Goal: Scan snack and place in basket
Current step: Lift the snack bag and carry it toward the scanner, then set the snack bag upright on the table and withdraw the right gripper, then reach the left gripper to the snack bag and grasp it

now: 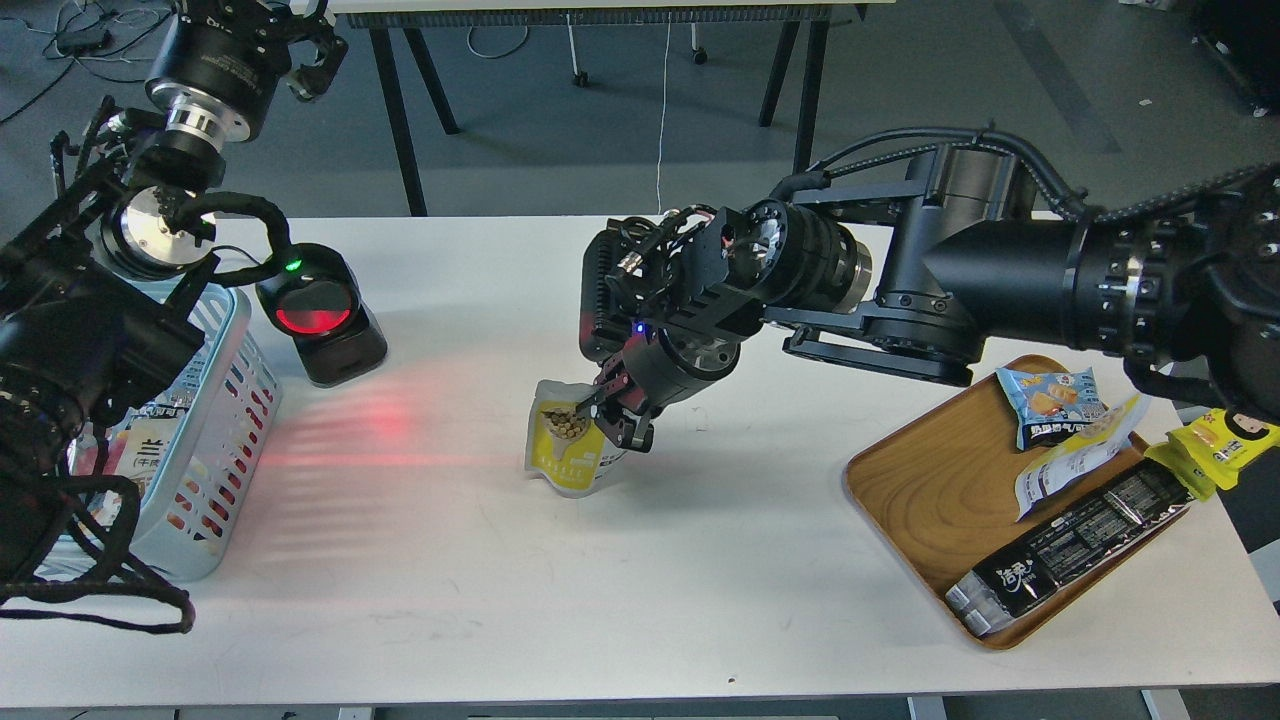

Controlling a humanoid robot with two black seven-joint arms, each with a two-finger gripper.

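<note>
Left of the right pincer (607, 408), at the counter's (640, 560) edge, stands the pale blue basket (232, 420), packets visible inside. Above it, the left pincer (315, 55) hangs raised; it is open and empty. Between basket and right pincer sits a black barcode scanner (320, 315), red window lit. Right pincer: closed on the snack pouch's (568, 455) upper edge, pouch bottom at the counter. Right of it, a rectangular wooden tray (935, 490) carries a blue packet (1050, 400) and a long black packet (1075, 540).
</note>
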